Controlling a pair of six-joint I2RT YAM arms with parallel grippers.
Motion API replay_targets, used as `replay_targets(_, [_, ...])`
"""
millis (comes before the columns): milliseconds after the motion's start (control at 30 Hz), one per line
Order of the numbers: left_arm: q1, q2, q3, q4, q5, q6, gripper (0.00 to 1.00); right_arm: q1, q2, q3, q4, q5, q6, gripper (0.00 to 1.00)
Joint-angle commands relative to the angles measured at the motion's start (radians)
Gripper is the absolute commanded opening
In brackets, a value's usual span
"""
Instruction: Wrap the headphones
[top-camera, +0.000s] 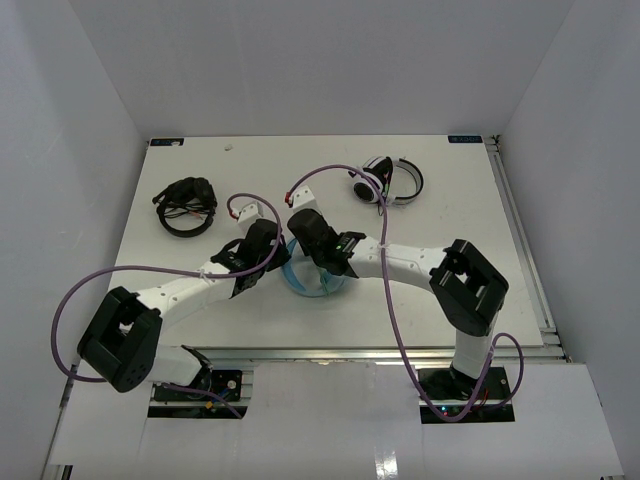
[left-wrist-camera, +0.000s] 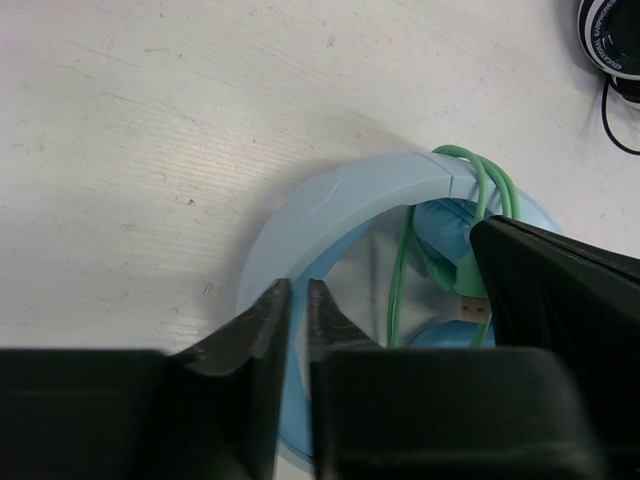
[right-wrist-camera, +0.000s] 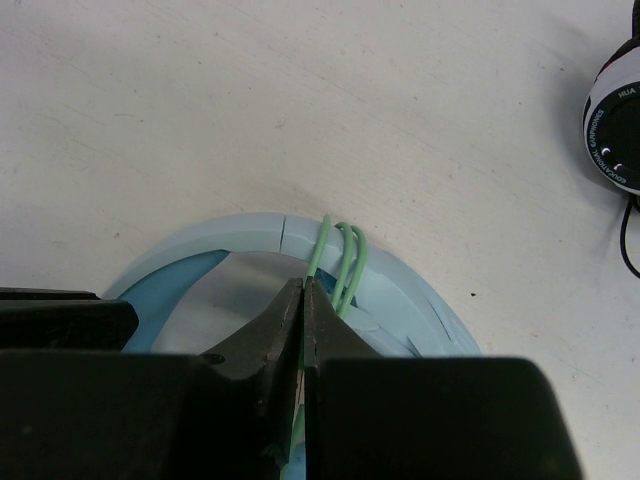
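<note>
The light blue headphones (top-camera: 306, 285) lie at the table's centre between both arms. In the left wrist view my left gripper (left-wrist-camera: 299, 290) is slightly open at the wide headband (left-wrist-camera: 350, 195), with the edge of the blue band between its fingers. In the right wrist view my right gripper (right-wrist-camera: 303, 287) is shut on the thin pale green cable (right-wrist-camera: 345, 245), which loops a few times over the headband (right-wrist-camera: 240, 232). The cable's plug (left-wrist-camera: 475, 305) hangs inside the band beside an ear cup. In the top view the left gripper (top-camera: 274, 266) and right gripper (top-camera: 322, 268) are close together over the headphones.
Black headphones (top-camera: 187, 205) lie at the back left. White-and-black headphones (top-camera: 390, 180) lie at the back right and also show in the right wrist view (right-wrist-camera: 615, 130). White walls enclose the table on three sides.
</note>
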Motion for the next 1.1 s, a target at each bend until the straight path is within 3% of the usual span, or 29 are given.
replay_targets(0, [-0.001, -0.002, 0.029, 0.014, 0.003, 0.014, 0.34, -0.004, -0.048, 0.018, -0.010, 0.045, -0.046, 0.08])
replay_targets(1067, [-0.001, 0.026, 0.033, 0.036, -0.004, 0.021, 0.37, -0.004, -0.097, -0.098, 0.119, 0.094, -0.189, 0.08])
